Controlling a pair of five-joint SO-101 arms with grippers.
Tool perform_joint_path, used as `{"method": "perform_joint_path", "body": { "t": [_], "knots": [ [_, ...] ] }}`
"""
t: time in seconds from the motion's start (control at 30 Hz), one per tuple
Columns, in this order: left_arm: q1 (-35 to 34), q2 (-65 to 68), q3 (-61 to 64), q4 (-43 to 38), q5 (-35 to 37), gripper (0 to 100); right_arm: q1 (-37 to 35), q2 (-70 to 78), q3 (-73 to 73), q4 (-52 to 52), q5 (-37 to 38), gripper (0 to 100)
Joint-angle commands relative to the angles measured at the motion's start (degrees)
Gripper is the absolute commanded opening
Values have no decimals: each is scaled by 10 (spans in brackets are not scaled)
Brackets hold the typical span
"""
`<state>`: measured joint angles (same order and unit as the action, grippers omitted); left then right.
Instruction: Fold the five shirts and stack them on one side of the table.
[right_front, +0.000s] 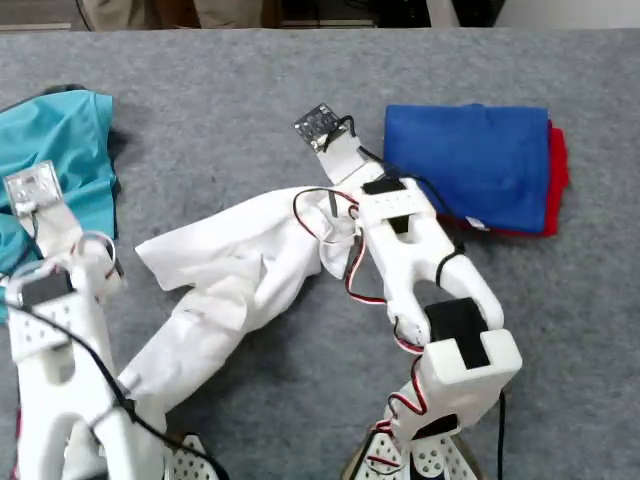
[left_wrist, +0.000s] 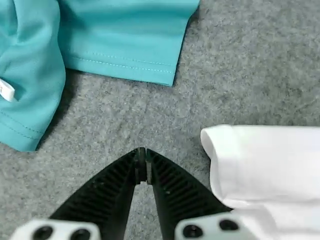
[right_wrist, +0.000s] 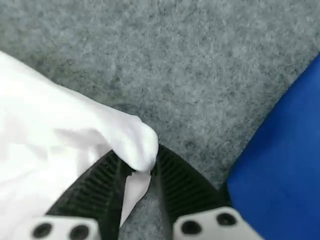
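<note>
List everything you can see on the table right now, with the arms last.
white shirt: one, white, crumpled and unfolded, middle of the table.
teal shirt: one, teal, far left of the table.
blue shirt: one, blue, folded, far right, lying on the red shirt.
red shirt: one, red, under the blue one, its edge showing at the right.
table: one, grey felt-like surface.
left arm: one, white, near left; jaws shut and empty, over bare table between the teal and white shirts.
right arm: one, white, near middle; jaws shut on a fold of the white shirt.
</note>
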<state>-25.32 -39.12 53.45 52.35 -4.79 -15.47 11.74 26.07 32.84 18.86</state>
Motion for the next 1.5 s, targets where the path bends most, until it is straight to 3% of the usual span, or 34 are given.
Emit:
{"method": "perform_joint_path", "body": {
  "t": [0.0,0.2,0.47,0.63,0.9,0.97,1.23,1.47],
  "knots": [
    [21,97,-143,57,20,18,3,-1,-28,-13,1,2],
    [106,239,-294,167,20,18,-6,0,-26,-15,36,2],
    [195,354,-309,175,20,18,-7,0,-25,-15,40,2],
    [192,406,-312,166,20,18,-5,-1,-25,-12,36,2],
    [120,429,-316,124,21,18,-4,-9,-33,7,38,3],
    [117,429,-325,122,21,18,-4,-26,-51,43,36,40],
    [118,435,-381,122,21,18,-7,-117,-107,155,40,383],
    [111,435,-403,121,43,18,-5,-189,-182,277,40,357]
  ]
}}
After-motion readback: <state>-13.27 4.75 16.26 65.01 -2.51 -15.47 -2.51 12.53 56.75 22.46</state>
